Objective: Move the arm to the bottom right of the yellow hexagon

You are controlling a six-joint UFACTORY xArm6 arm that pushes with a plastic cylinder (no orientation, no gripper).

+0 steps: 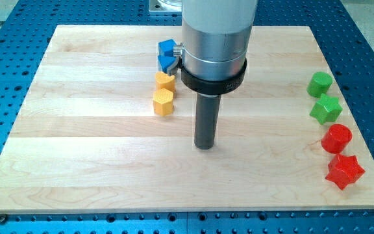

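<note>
The yellow hexagon lies on the wooden board left of centre. A yellow heart-like block touches it just above. My tip rests on the board below and to the right of the yellow hexagon, about a block's width away from it and touching no block. The rod rises from the tip into the grey arm body at the view's top.
Two blue blocks sit above the yellow ones, partly hidden by the arm. Along the board's right edge stand a green cylinder, a green star, a red cylinder and a red star.
</note>
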